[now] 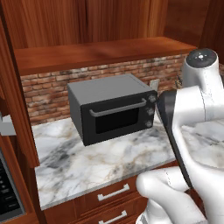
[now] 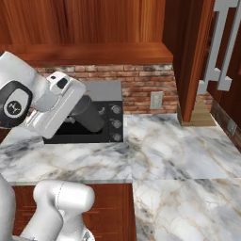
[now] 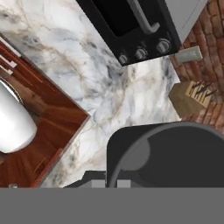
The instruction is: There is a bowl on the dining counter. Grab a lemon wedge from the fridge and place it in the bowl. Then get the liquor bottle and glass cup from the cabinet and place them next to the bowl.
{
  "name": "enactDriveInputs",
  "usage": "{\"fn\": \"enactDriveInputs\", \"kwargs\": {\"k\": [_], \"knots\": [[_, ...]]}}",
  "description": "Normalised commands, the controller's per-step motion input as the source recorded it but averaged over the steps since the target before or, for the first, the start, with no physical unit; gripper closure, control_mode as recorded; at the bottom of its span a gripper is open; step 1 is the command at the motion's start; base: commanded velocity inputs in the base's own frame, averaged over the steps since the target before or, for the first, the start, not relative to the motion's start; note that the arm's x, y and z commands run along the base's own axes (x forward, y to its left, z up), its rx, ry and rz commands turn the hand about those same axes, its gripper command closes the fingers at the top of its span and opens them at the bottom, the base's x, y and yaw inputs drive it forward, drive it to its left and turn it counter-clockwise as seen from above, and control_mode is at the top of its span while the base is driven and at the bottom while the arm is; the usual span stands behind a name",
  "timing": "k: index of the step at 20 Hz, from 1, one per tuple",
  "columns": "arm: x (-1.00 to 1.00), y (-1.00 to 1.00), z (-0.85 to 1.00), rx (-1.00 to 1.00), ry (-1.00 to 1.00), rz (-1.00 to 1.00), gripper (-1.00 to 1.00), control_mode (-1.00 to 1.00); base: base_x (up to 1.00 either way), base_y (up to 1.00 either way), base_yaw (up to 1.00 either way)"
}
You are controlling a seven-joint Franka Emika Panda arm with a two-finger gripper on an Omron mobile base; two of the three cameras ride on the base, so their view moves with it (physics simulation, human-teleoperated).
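Toaster oven point(image 1: 111, 107) on marble counter point(image 1: 87, 168); hand view adds knife block point(image 3: 192, 97); hand's finger spread can't tell.

Glossy white arm point(image 1: 199, 109), built of fat rounded tubular links. Dark grey bands at joints; one wide dark collar point(image 2: 89, 113) between two white segments. Round grey end cap point(image 1: 202, 56) with small light centre marking at link top. Black circular disc point(image 2: 14, 104) with faint white marking at 9 o'clock in right base view.
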Motion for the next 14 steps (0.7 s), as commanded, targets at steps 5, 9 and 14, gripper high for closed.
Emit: {"fn": "enactDriveInputs", "kwargs": {"k": [5,9,14], "knots": [[-1.00,0.40,-0.19,0.02,0.00,0.00,1.00,-1.00,0.00,0.00,0.00],[-0.25,0.10,-0.01,0.01,0.00,0.00,1.00,1.00,-0.75,0.34,0.00],[0.00,0.00,0.00,0.00,0.00,0.00,1.00,1.00,-1.00,0.44,0.00]]}}
